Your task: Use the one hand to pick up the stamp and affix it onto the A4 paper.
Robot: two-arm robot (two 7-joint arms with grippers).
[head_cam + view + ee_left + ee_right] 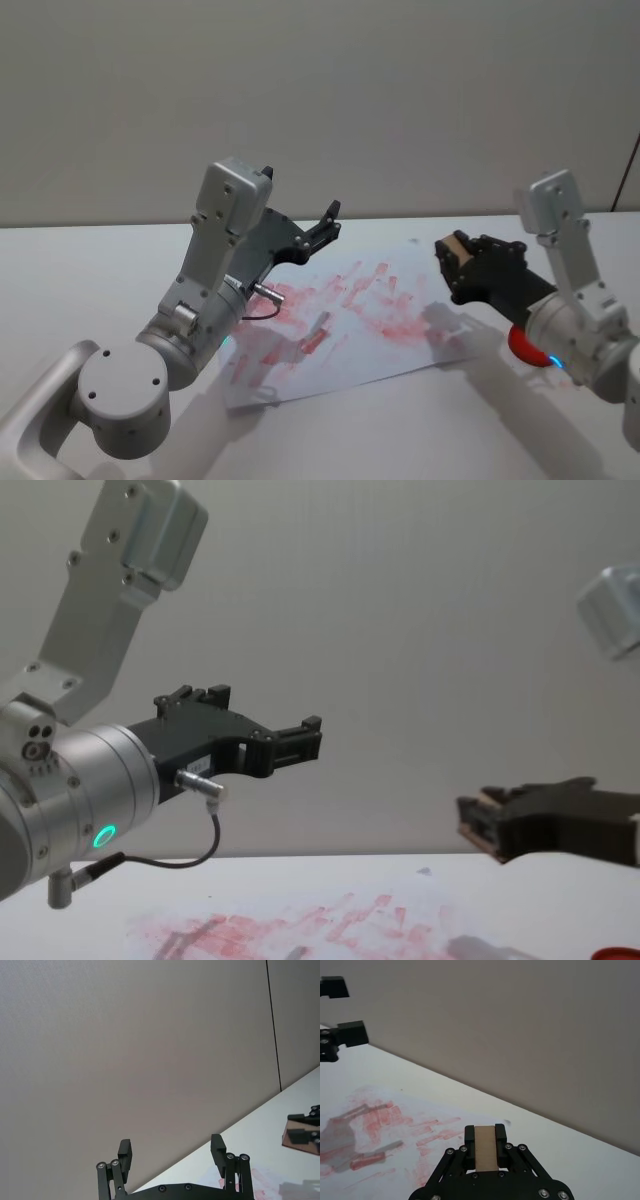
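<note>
Stamp (485, 1156) being gripped in the narrowed right hand (485, 1134), hovering level by the right edge of the A4 paper (350, 325), left hand (171, 1146) hanging raised, open.

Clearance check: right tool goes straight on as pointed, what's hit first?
Looks free: the right tool, holding the stamp, points over the table edge toward the wall. The left tool sits off to the side. Depth unclear.

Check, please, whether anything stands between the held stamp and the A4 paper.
Nothing visible does. The right hand holds the stamp raised by the right edge of the A4 paper; the open left hand hangs above its left part, off that path.
</note>
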